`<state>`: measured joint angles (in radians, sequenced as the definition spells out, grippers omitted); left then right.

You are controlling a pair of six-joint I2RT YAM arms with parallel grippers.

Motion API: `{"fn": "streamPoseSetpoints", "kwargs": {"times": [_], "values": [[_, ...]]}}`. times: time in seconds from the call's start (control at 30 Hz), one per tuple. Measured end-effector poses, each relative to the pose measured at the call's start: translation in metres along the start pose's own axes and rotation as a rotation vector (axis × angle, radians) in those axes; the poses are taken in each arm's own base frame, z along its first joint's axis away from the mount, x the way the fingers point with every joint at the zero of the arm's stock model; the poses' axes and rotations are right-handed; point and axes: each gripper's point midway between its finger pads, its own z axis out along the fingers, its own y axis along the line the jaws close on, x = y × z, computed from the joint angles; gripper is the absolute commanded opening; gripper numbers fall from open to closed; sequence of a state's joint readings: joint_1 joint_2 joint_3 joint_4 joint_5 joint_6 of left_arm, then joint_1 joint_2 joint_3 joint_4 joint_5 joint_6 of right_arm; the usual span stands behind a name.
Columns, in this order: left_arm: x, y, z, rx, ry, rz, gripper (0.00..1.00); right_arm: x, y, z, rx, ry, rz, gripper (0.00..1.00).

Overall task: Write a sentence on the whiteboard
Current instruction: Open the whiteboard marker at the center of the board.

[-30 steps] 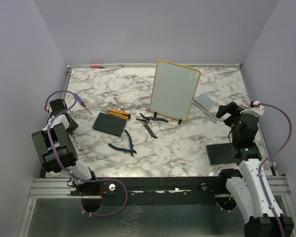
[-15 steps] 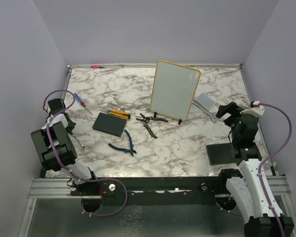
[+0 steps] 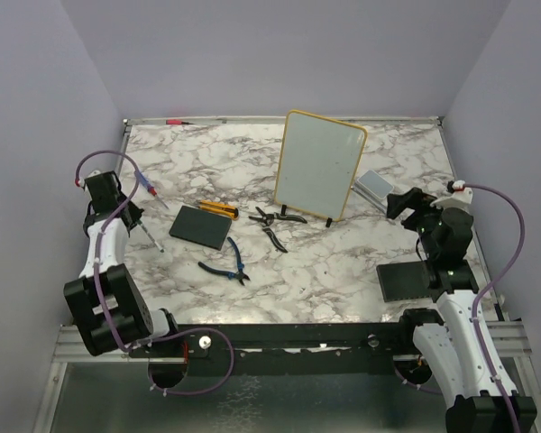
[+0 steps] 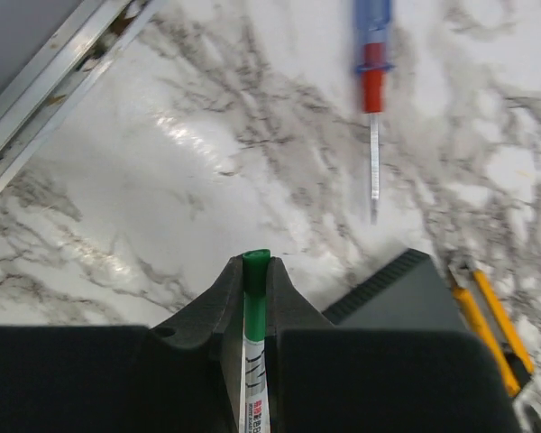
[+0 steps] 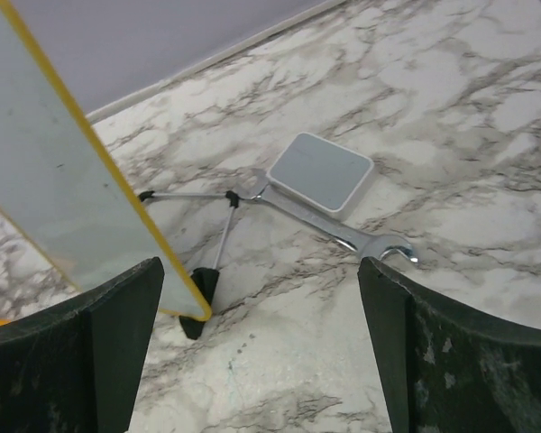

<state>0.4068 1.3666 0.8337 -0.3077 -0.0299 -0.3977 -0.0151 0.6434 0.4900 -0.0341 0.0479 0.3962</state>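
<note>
glossy marble-look table (image 3: pixel 343 262), smooth whiteboard (image 3: pixel 320 171), shiny metal wrench (image 5: pixel 317 222)

Left gripper (image 4: pixel 255 275) is clamping a green marker (image 4: pixel 255 316), green end poking just past the fingertips. Blue-and-red screwdriver (image 4: pixel 372 81) is lying on the marble table (image 4: pixel 207 162) ahead, tip pointing toward a dark grey pad (image 4: pixel 406 298), not touching. Yellow knife (image 4: pixel 487 325) is sitting just right of the pad. Metal rail (image 4: pixel 45 99) is running along upper left.

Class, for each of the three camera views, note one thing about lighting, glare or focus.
Top external: even, soft light, no hard shadow around the whiteboard. Left wrist: a bright glare patch on the marble table; the green marker is sharp between dark jaws. Right wrist: the wrench is crisp, the near jaws dark and slightly soft.
</note>
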Motion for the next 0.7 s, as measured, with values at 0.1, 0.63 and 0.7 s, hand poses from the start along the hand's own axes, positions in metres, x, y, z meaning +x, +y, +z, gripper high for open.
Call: {"fn": "streamPoseSetpoints", "kwargs": {"times": [0.1, 0.63, 0.7], "values": [[-0.011, -0.034, -0.018, 0.113, -0.058, -0.002, 0.0, 0.004, 0.023, -0.003, -0.126, 0.032, -0.004, 0.88], [0.059, -0.268, -0.097, 0.757, 0.089, 0.118, 0.0, 0.046, 0.146, -0.05, -0.666, 0.244, 0.022, 0.79], [0.065, -0.275, -0.1, 0.787, 0.102, 0.114, 0.0, 0.068, 0.168, -0.055, -0.709, 0.314, 0.01, 0.78]]}}
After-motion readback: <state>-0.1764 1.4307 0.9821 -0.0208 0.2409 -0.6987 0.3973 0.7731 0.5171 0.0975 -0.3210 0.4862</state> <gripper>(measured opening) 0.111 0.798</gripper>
